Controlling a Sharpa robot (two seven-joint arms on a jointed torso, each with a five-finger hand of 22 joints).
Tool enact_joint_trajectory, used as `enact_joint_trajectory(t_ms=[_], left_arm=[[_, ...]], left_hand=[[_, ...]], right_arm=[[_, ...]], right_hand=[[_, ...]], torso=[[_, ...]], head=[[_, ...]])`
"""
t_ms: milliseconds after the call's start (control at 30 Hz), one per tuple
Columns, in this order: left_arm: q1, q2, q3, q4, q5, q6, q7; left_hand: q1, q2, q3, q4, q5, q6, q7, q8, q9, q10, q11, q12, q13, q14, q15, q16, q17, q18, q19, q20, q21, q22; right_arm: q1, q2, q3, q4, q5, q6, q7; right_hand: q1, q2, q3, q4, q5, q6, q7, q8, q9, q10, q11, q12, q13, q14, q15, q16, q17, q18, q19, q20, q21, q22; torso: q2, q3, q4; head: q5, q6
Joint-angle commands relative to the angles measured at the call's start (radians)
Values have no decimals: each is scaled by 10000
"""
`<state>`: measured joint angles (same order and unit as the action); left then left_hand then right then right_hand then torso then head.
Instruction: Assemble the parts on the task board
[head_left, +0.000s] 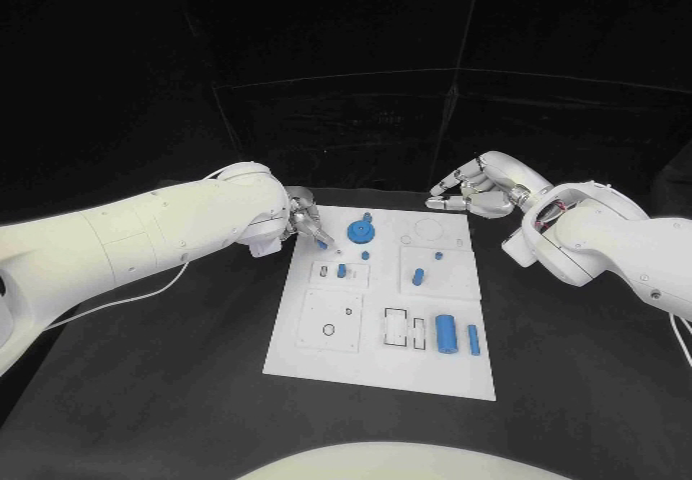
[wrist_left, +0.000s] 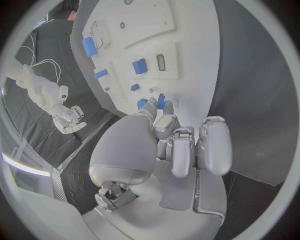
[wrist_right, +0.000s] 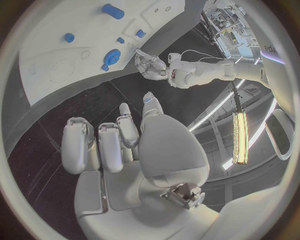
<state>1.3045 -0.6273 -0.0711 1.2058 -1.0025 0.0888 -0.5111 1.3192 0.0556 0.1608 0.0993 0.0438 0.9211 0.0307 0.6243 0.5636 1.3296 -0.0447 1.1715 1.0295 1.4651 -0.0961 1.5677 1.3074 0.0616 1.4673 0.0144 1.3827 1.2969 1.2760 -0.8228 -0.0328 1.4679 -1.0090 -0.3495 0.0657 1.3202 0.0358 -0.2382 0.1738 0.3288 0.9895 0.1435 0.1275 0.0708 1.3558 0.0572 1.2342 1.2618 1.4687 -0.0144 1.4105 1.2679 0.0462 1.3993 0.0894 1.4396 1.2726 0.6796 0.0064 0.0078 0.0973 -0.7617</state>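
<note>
Left hand (head_left: 303, 222) fingers pinch small blue part (wrist_left: 160, 101) at task board (head_left: 325, 350) 10 o'clock corner; right hand (head_left: 476, 190) fingers curled, empty, beyond 1 o'clock corner.

Both arms are smooth white shells with rounded joints, dotted with small dark screws. A thin white cable (head_left: 137, 292) loops beneath the left arm (head_left: 130, 240). Each hand (wrist_left: 172, 145) is silver, with padded, segmented fingers.
</note>
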Motion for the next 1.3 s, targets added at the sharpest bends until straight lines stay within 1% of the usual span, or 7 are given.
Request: enact_joint_trajectory(t_ms=[33,167,400,567,767,1067,1300], left_arm=[[-14,-249,-6,490,221,-907,-28],[-146,-589,-24,1041,225,-1370,-49],[-419,-1001,-55,1776,226,-1768,-161],[-574,-1143,-62,1969,226,-1964,-215],[-743,-1167,-65,2080,225,-1957,-274],[-820,-1206,-66,2143,113,-1705,-411],[-832,-1195,-68,2122,22,-1433,-487]], left_hand=[[199,105,567,-461,33,39,-74,79,124,57,-23,14,11,1057,-64,31,2634,-20,31,-87,-24,18],[114,36,746,-502,33,34,-81,120,151,61,-29,-7,-15,1057,-69,31,2634,-18,32,-91,-32,13],[-93,-102,1086,-551,32,17,-83,188,197,76,-31,-26,-38,1057,-71,31,2634,-18,35,-97,-42,13],[-135,-124,1151,-557,32,20,-87,204,206,77,-33,-32,-46,1057,-72,31,2634,-17,34,-97,-48,9],[-200,-176,1272,-583,32,17,-91,232,224,77,-37,-39,-55,1057,-76,31,2634,-10,23,-99,-72,-19],[-266,-232,1365,-601,32,17,-96,260,241,82,-41,-36,-52,1057,-79,31,2634,-11,28,-102,-69,-10],[-319,-275,1441,-616,32,18,-100,284,256,85,-44,-36,-52,1057,-82,31,2634,-14,33,-104,-63,3]], right_arm=[[20,-2,5,-4,10,17,30],[20,6,5,-17,10,28,26],[19,16,4,-47,9,30,48],[19,21,4,-69,5,-6,94],[18,25,3,-98,5,-32,127],[17,42,3,-122,6,-33,132],[17,48,3,-121,6,-29,135]], right_hand=[[58,21,-22,-34,52,-49,-40,38,-5,-48,-26,14,2,448,-58,-52,6,191,-39,5,-48,-11],[54,26,-26,-30,52,-47,-40,40,-4,-46,-26,17,4,448,-58,-53,6,192,-41,5,-50,-15],[54,26,-26,-30,52,-47,-40,40,-4,-46,-26,17,4,448,-58,-53,6,192,-41,5,-50,-15],[52,31,-29,-26,51,-45,-40,42,-4,-43,-26,22,9,451,-59,-45,20,189,-33,5,-44,0],[52,31,-29,-26,51,-45,-40,42,-4,-43,-26,22,9,451,-59,-45,20,189,-33,5,-44,0],[52,31,-29,-26,51,-45,-40,42,-4,-43,-26,22,9,451,-59,-45,20,189,-33,5,-44,0],[52,31,-29,-26,51,-45,-40,42,-4,-43,-26,22,9,451,-59,-45,20,189,-33,5,-44,0]], torso=[[-3,-5,3],[-10,6,10],[-10,-21,64],[-13,-3,46],[2,-14,45],[-13,9,44],[-7,2,34]], head=[[68,-4],[122,-5],[103,-14],[137,-36],[128,-23],[152,-75],[152,-92]])
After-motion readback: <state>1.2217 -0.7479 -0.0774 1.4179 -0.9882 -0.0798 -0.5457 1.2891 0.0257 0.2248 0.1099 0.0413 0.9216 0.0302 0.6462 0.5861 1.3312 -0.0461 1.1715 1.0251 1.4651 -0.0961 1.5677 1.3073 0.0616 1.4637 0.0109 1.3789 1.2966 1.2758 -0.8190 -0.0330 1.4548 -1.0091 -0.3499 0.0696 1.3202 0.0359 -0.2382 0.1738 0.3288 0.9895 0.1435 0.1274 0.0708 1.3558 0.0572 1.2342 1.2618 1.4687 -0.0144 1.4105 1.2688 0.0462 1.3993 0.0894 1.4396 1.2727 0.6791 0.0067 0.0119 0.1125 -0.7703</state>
